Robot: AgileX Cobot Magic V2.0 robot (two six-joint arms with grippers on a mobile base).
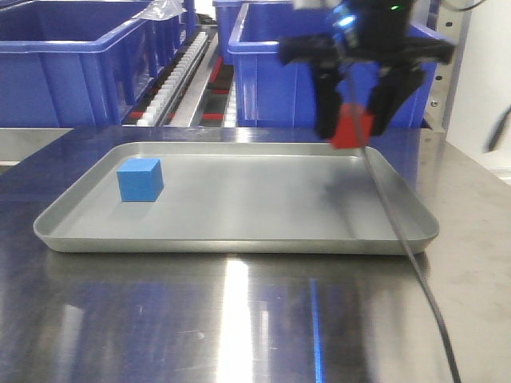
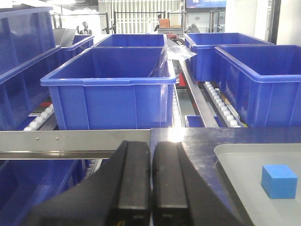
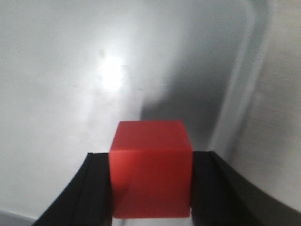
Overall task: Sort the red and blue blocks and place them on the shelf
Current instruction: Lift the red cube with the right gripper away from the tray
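The right gripper (image 1: pixel 351 120) pinches the small matte red cube (image 1: pixel 351 130) between its 2 black fingers, 1 on each side face. The right wrist view shows the red cube (image 3: pixel 151 167) seated squarely between them. It hangs over the far right corner of the shallow grey metal tray (image 1: pixel 239 243). Its shadow on the tray floor suggests it is off the surface, though I cannot tell how high. The small matte blue cube (image 1: pixel 140 179) rests flat on the tray floor near the left end, well apart from the red one and touched by nothing.

The left gripper (image 2: pixel 151 188) has its fingers slightly apart with nothing between them. It is raised, near the tray's left rim, and faces the brushed steel shelf (image 2: pixel 70 141) with its white roller tracks and big blue plastic bins (image 2: pixel 113 89).

I judge the task to be at an early stage: 0 of 2 cubes are on the shelf. The red one is gripped and needs carrying to the shelf and releasing there. The blue one has yet to be picked up and placed, and the idle left arm, nearer to it, looks suited to that
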